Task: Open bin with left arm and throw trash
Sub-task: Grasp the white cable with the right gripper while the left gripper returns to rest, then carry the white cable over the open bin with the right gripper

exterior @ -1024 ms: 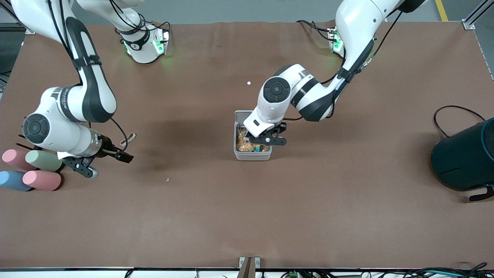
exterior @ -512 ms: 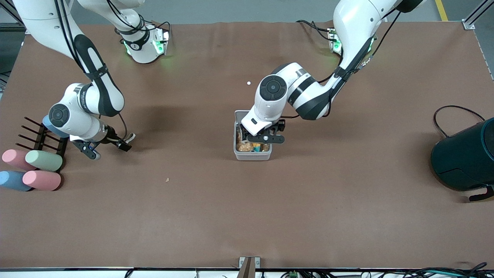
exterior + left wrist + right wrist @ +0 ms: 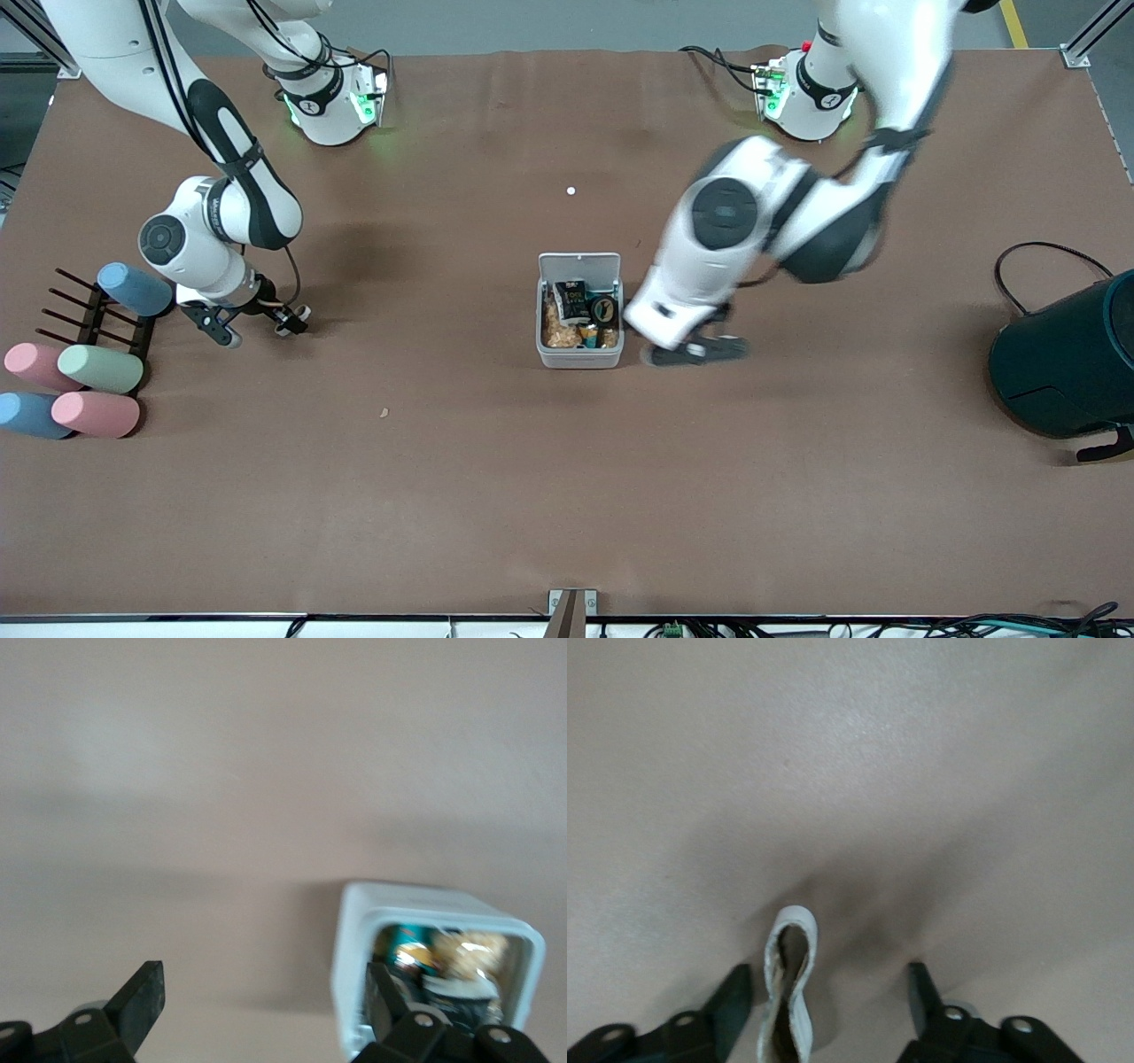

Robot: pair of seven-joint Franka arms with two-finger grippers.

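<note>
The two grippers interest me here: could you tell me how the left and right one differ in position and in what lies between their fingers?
The left gripper sits beside the open bin, toward the left arm's end of the table; the right gripper is near the rack of pastel cylinders. The left gripper has nothing between its fingers, while a whitish strip lies between the right gripper's. Both are open, but only the right one is low over the table.

Worked in robotics lab: my two arm bases bolted to brown-covered bench (image 3: pixel 567 496), aluminium framing (image 3: pixel 1085 40) at corner, loose cables (image 3: pixel 1045 266), yellow floor line (image 3: pixel 1013 22).
</note>
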